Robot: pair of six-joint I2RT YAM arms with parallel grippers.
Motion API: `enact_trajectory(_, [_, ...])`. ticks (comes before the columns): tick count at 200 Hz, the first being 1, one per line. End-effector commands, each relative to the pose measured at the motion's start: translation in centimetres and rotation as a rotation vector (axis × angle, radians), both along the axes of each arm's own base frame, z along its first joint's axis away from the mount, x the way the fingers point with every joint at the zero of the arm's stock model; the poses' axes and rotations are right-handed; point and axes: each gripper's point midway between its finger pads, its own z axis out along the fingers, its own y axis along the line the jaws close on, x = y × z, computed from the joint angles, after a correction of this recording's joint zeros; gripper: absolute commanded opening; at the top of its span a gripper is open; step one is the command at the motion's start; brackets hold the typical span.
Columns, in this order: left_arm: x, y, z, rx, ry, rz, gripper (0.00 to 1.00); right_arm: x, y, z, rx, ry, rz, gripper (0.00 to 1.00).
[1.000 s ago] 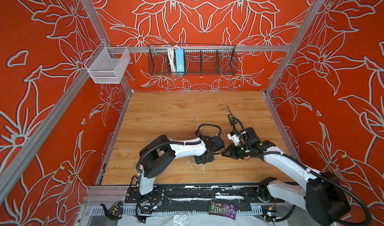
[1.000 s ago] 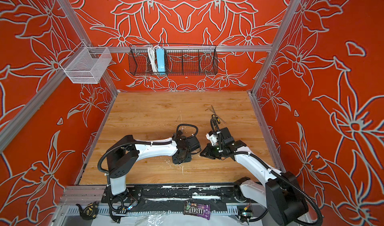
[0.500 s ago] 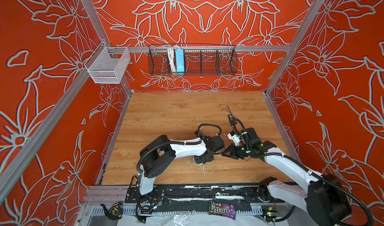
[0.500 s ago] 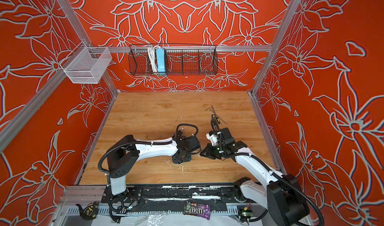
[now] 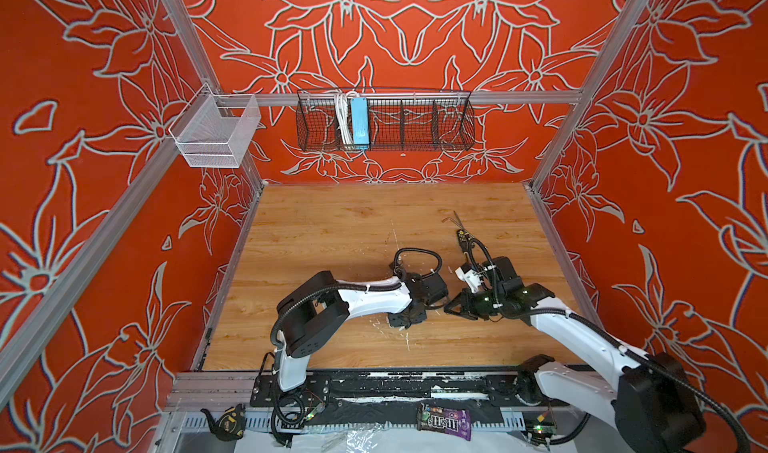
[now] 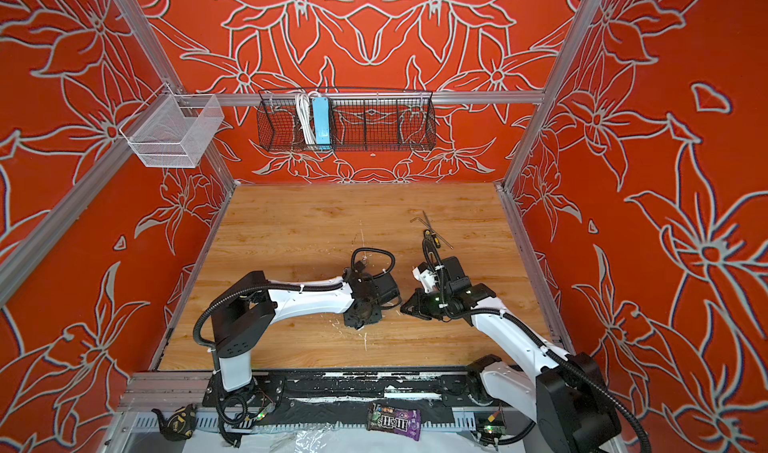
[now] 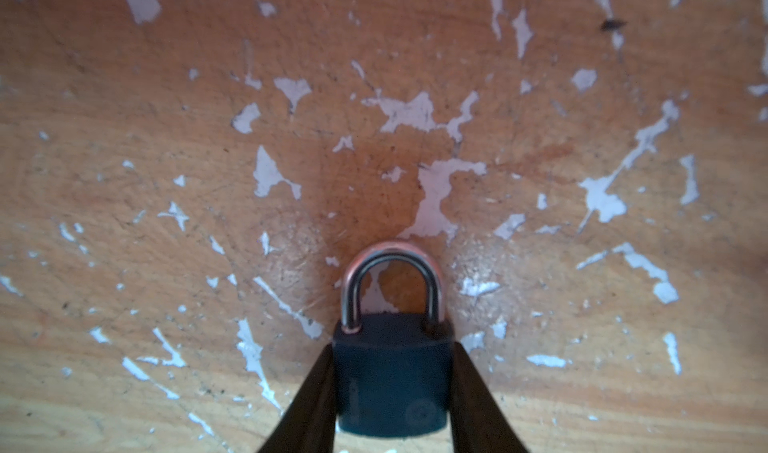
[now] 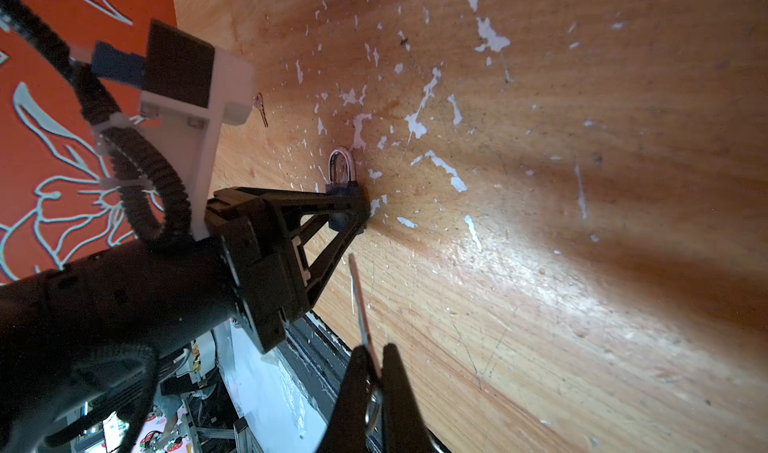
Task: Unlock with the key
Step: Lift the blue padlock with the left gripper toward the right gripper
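Locate the padlock (image 7: 390, 384) on the worktop (image 7: 582, 97), near the front middle, apparently lying flat, with both legs of the shackle (image 7: 390, 280) seated in the body. Note the left pincer (image 8: 353, 212) set partway closed on the dark body, with a finger pressed against each narrow side. Note the right pincer (image 8: 374, 372) pinched fully together on the head of the key (image 8: 360, 301), with the blade projecting free, near the lock but apart from it. Treat the padlock as small, dense and rigid, probably smooth-coated and liable to swivel or slide between flat fingers under a twisting load. Grip across the body only, clear of shackle and keyway. Treat the key as thin, stiff and light; hold by the head, square to the blade. Cannot see the keyway; confirm its facing before insertion.
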Motion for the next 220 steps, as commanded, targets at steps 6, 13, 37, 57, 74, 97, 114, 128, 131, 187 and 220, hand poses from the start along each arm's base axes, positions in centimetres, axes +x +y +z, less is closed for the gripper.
enact_trajectory(6, [1.0, 0.1, 2.4, -0.056, -0.076, 0.032, 0.31, -0.2, -0.3, 0.2, -0.001, 0.004, -0.009, 0.0])
enact_trajectory(13, [1.2, 0.0, 2.8, -0.077, -0.09, 0.037, 0.3, -0.2, -0.3, 0.3, -0.001, 0.006, -0.013, 0.0])
enact_trajectory(37, [1.6, -0.2, 4.4, -0.13, -0.137, 0.062, 0.27, -0.3, -0.1, 0.9, 0.021, 0.004, -0.024, 0.0])
enact_trajectory(57, [1.9, -0.1, 5.8, -0.169, -0.173, 0.089, 0.23, -0.3, -0.2, 1.4, 0.029, -0.008, -0.036, 0.0])
enact_trajectory(74, [2.1, -0.1, 7.0, -0.212, -0.204, 0.115, 0.2, -0.3, -0.2, 1.6, 0.032, -0.015, -0.043, 0.0])
enact_trajectory(97, [2.4, -0.4, 8.6, -0.279, -0.242, 0.14, 0.18, -0.4, -0.2, 1.9, 0.044, -0.025, -0.052, 0.0])
enact_trajectory(114, [2.8, -0.5, 9.6, -0.32, -0.271, 0.168, 0.16, -0.5, 0.1, 2.1, 0.052, -0.026, -0.051, 0.0])
enact_trajectory(128, [3.1, -0.7, 10.4, -0.352, -0.295, 0.184, 0.14, -0.6, 0.3, 2.2, 0.054, -0.036, -0.046, 0.0])
enact_trajectory(131, [3.2, -0.8, 10.6, -0.357, -0.298, 0.186, 0.14, -0.6, 0.3, 2.2, 0.054, -0.039, -0.045, 0.0])
enact_trajectory(187, [4.5, -1.8, 12.6, -0.434, -0.359, 0.238, 0.08, -0.7, 1.8, 2.5, 0.055, -0.076, -0.022, 0.0])
enact_trajectory(220, [4.9, -2.4, 13.2, -0.463, -0.364, 0.267, 0.06, -0.8, 3.3, 2.9, 0.074, -0.119, 0.002, 0.0])
